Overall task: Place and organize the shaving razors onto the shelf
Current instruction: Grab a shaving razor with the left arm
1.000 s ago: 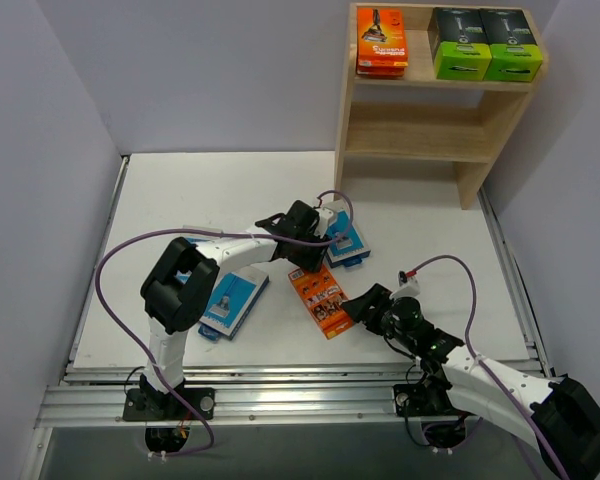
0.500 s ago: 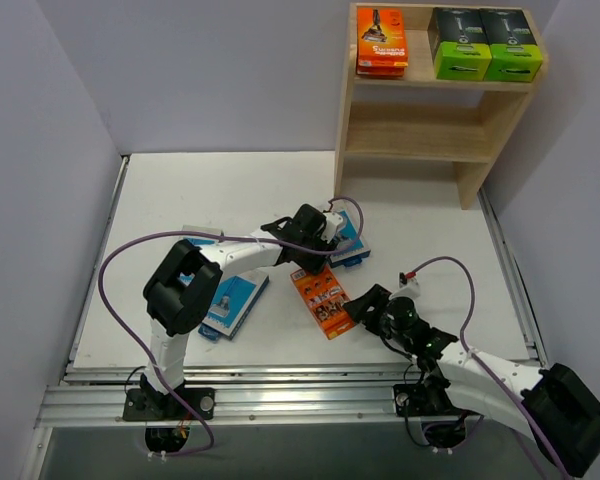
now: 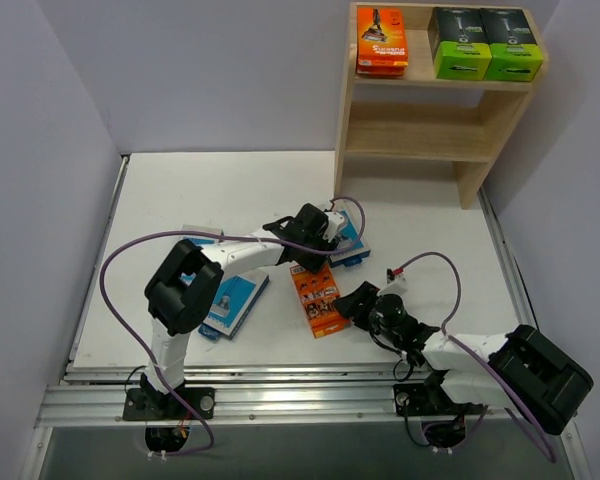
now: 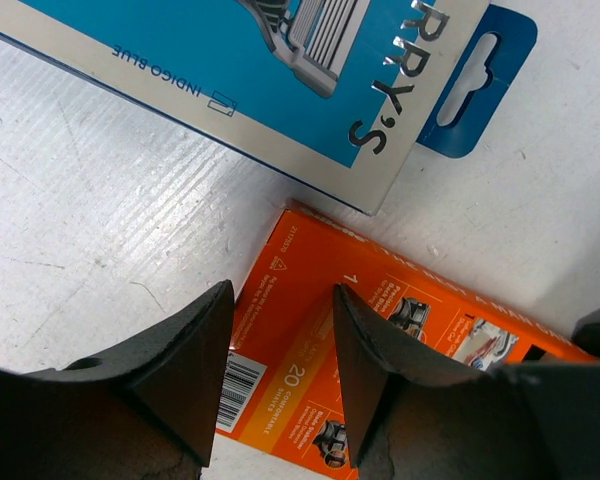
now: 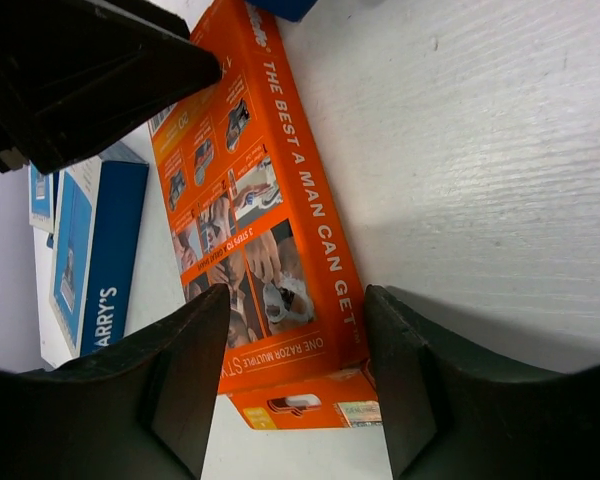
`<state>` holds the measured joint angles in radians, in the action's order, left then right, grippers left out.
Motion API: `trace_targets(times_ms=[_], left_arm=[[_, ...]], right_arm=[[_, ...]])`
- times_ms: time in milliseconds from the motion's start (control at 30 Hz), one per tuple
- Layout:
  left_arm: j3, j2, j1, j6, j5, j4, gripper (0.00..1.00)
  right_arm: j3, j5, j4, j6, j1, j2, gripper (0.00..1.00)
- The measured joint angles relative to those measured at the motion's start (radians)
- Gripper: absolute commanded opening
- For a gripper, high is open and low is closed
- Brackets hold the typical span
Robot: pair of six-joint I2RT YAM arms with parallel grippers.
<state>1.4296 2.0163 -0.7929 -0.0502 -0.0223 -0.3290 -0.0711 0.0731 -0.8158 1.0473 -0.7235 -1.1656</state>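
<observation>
The shelf [image 3: 430, 120] stands at the far right corner of the white surface [image 3: 230, 190]. Its top tier carries a stack of orange packs [image 3: 382, 42] at the left and two black boxes with lime-green ends [image 3: 485, 45] side by side at the right; the lower tier is bare. One loose orange pack [image 3: 318, 298] lies flat near the middle of the surface, between the two arms. The left tool [image 4: 280, 290] hangs over the far end of this pack with its jaws parted. The pack's corner shows in the gap, and the pack runs on under both fingers [image 4: 190, 350], so nothing is gripped. Just beyond that corner lies a light-blue card [image 4: 280, 70], printed face up, its hang tab pointing right in the left wrist view. The right tool [image 5: 298, 295] comes at the same pack from the near end. Its fingers [image 5: 420, 380] stand on either side of the pack's end, the right one close against the long edge, but I cannot tell whether they are pressing on it. A second light-blue card [image 3: 232, 303] lies left of the loose orange pack, beside the left arm's base link, and the edge of a third blue card [image 3: 198, 237] shows behind that arm.
</observation>
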Motion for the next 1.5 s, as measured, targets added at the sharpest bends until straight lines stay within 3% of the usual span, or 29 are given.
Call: trace_targets(times_ms=[367, 600, 967, 1267, 1500], left_arm=[[0.029, 0.017, 0.003, -0.034, 0.036, -0.011, 0.51], [0.043, 0.028, 0.014, -0.073, 0.032, -0.016, 0.45], [0.062, 0.042, 0.026, -0.099, 0.042, -0.014, 0.20], [0.069, 0.048, 0.029, -0.111, 0.047, -0.014, 0.12], [0.082, 0.058, 0.031, -0.126, 0.049, -0.018, 0.07]], right_arm=[[0.001, -0.024, 0.071, 0.008, -0.067, 0.053, 0.49], [0.003, -0.035, 0.098, 0.034, -0.090, 0.072, 0.47], [0.004, -0.051, -0.018, 0.085, -0.115, -0.031, 0.41], [0.006, -0.055, -0.062, 0.114, -0.136, -0.061, 0.39], [0.018, -0.063, 0.005, 0.129, -0.148, 0.005, 0.33]])
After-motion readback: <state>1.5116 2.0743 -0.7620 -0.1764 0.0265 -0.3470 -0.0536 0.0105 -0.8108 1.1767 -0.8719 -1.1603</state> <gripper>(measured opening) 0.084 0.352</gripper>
